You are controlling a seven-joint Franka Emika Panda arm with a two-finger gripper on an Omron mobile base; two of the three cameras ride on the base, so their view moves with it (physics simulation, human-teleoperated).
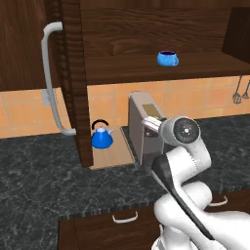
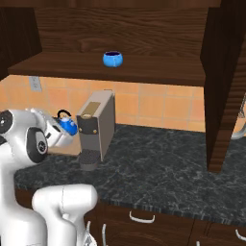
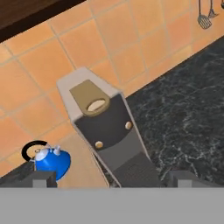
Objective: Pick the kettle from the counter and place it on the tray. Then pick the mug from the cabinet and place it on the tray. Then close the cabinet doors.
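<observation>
White arm [image 1: 188, 166] bent upward, gripper [image 3: 111, 178] — fingers spread (holding nothing)

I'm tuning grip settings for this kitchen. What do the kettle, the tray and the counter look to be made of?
Kettle: glossy blue body, probably enamelled metal, judging by its sheen; black handle.
Tray: matte pale tan, seemingly wood, though no grain is clear.
Counter: dark stone, marbled with pale veins.

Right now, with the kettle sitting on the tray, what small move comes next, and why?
Probably raise the open end effector toward the mug on the cabinet shelf: the kettle rests on the tray, released, while the mug is not yet picked.
</observation>
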